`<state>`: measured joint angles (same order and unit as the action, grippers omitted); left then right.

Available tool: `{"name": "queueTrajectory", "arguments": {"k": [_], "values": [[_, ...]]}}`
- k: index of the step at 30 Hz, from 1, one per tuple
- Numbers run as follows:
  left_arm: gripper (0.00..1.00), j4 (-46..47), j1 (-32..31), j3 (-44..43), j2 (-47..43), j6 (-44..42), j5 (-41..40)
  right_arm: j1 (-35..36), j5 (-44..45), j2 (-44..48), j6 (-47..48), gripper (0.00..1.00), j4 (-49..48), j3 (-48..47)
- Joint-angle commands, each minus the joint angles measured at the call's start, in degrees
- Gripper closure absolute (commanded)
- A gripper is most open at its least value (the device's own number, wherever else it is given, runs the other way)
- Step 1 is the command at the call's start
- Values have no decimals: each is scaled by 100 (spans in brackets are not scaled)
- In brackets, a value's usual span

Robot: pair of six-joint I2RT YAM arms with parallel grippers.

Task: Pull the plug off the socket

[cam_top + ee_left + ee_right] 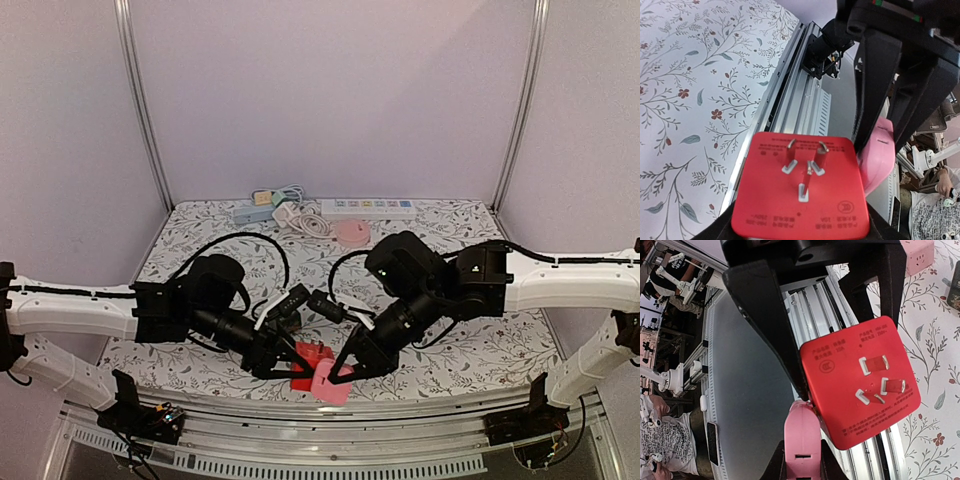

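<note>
A red socket cube (312, 362) hangs over the table's near edge, its three metal prongs bare and pointing at the left wrist camera (800, 195). My left gripper (800, 231) has a finger against each side of the cube. A pink plug (332, 385) touches the cube's side; whether the two are still joined does not show. My right gripper (803, 462) is shut on the pink plug (802, 435), and the red cube (860, 380) sits just left of it. The right gripper's black fingers (875, 90) fill the upper right of the left wrist view, beside the pink plug (880, 155).
A white power strip (366, 208), a round pink item (351, 233), a coiled white cable (300, 218) and small adapters (258, 205) lie at the back of the flowered table (200, 235). Black cables loop from my arms. An aluminium rail (320, 420) runs along the near edge.
</note>
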<state>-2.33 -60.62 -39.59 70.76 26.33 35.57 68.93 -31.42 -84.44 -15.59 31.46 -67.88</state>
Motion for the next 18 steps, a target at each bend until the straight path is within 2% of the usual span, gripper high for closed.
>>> {"name": "queueTrajectory", "arguments": {"k": [1,7,18], "values": [[44,0,15,-65,-119,103,-30,-22,133,128,88,100,-178,-167],[57,-206,19,-28,-250,48,-528,-22,761,73,-85,100,-147,-156],[75,-671,-77,-14,-401,40,-2219,-24,2037,-501,-1118,100,33,-385]]}}
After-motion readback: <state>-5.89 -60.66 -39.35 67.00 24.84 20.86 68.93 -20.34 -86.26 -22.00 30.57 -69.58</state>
